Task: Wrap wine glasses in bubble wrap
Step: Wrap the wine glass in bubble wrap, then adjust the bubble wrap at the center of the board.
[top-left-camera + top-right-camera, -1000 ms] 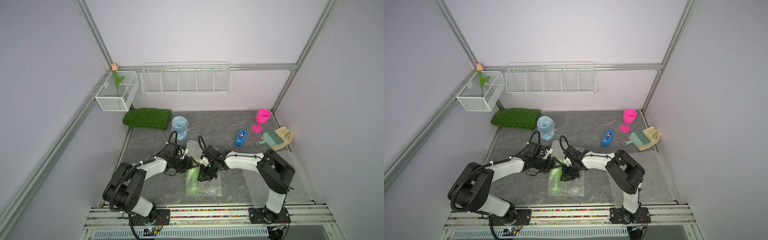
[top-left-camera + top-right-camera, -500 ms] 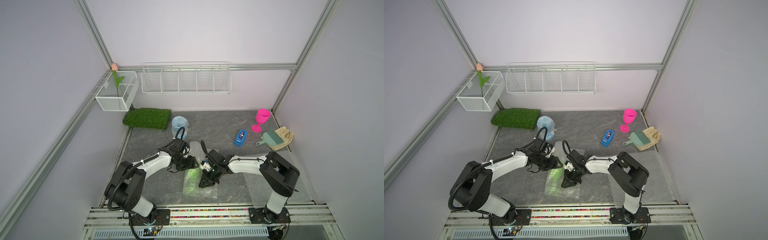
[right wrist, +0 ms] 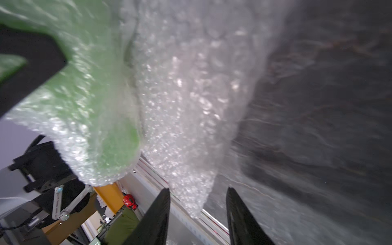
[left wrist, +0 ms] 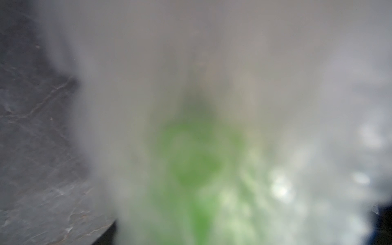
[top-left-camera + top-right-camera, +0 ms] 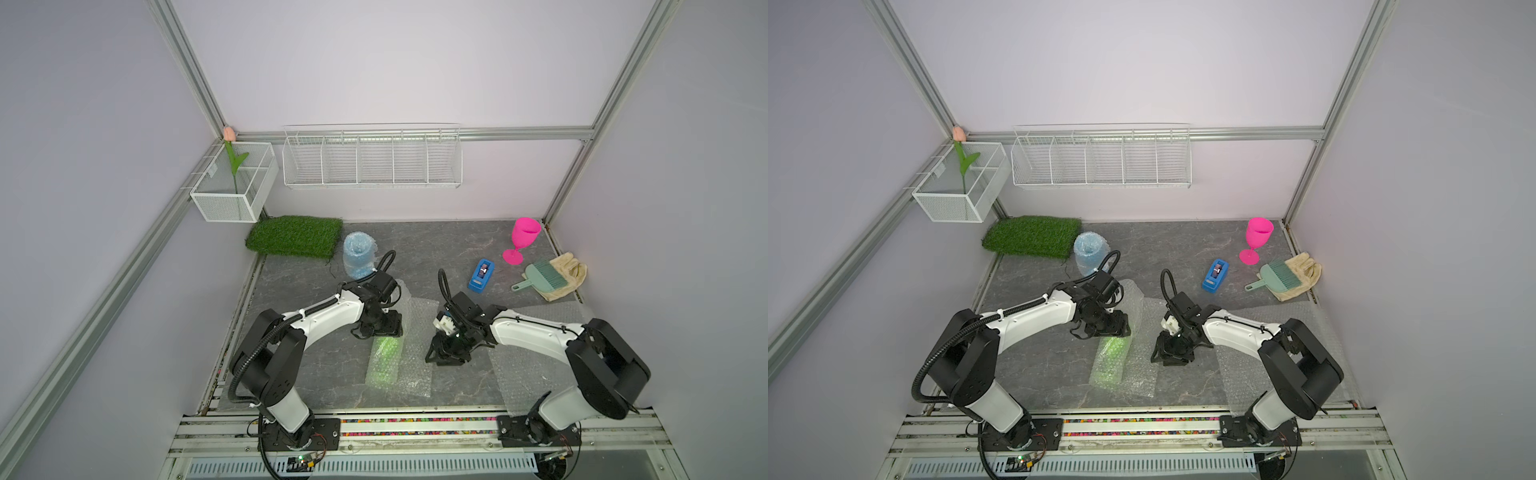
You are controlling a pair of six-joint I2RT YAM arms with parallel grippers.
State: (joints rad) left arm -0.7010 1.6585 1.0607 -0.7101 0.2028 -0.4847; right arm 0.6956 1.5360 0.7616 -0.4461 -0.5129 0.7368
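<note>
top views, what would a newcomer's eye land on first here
The lime green goblet catches the eye first, glowing through the bubble wrap as it lies at the front middle of the grey table. Next is the hot pink goblet, upright and bare in the far right corner.

Grey marble-look tabletop. Back-left corner: green grass mat, lying flat. On walls above: white mesh basket w/ fake tulip upright inside; white wire rack, 5 compartments. Right side: blue tape dispenser; teal hand brush partly on beige glove, near table edge.
</note>
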